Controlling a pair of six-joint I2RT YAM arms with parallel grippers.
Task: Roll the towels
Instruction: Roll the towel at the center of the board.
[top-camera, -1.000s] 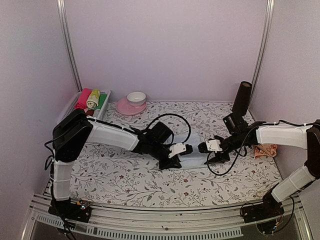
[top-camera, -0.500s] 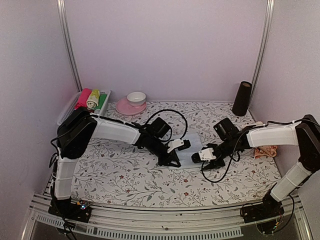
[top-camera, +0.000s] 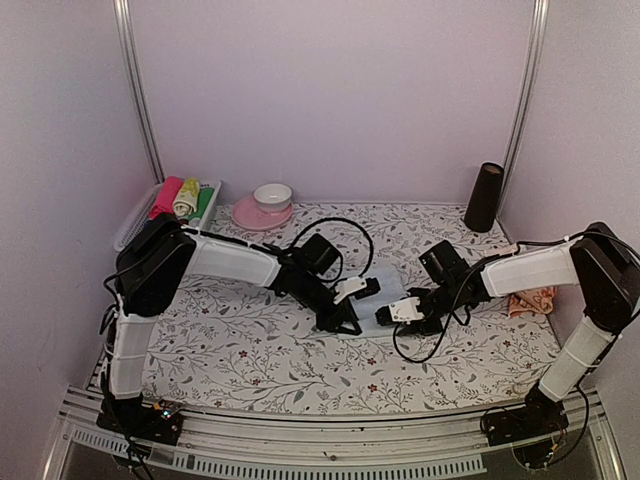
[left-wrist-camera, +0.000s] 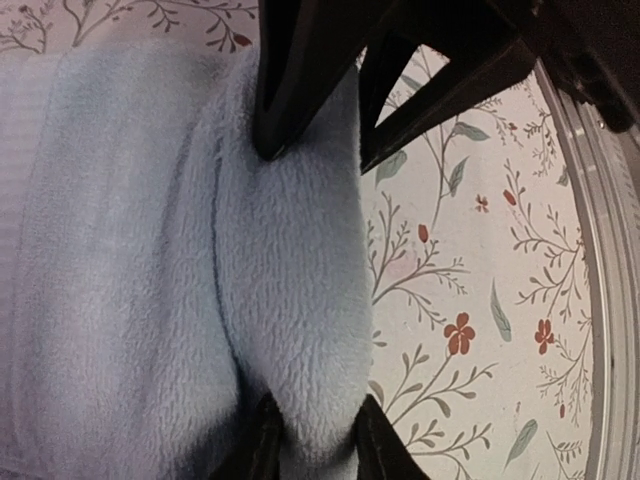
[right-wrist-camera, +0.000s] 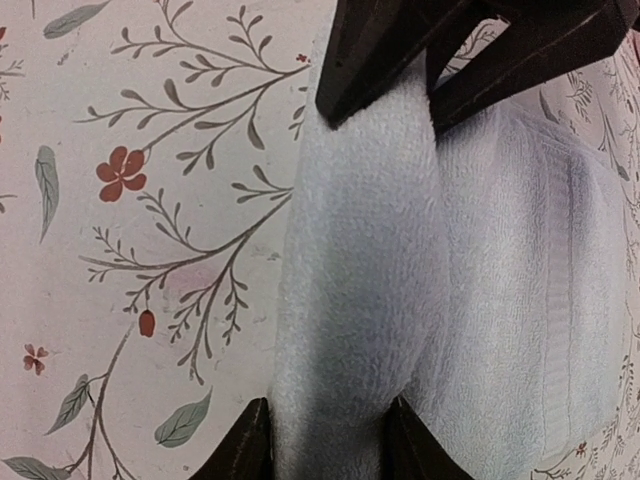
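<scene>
The pale blue towel (top-camera: 384, 294) lies on the floral sheet at the middle of the table, between my two grippers. Its near edge is folded into a thick roll (left-wrist-camera: 290, 300), which also shows in the right wrist view (right-wrist-camera: 350, 290). My left gripper (top-camera: 352, 308) (left-wrist-camera: 315, 448) is shut on one end of that roll. My right gripper (top-camera: 392, 313) (right-wrist-camera: 325, 450) is closing on the other end, so the two face each other closely. The peach-orange towel (top-camera: 530, 300) lies crumpled at the right, behind the right arm.
A black cylinder (top-camera: 485, 197) stands at the back right. A pink dish with a white bowl (top-camera: 265, 206) sits at the back. A tray (top-camera: 135, 218) at the back left holds rolled coloured cloths. Cables loop over both arms.
My right gripper has moved left and nearer, close to the left gripper. Only the right one has come slightly toward the near edge.
</scene>
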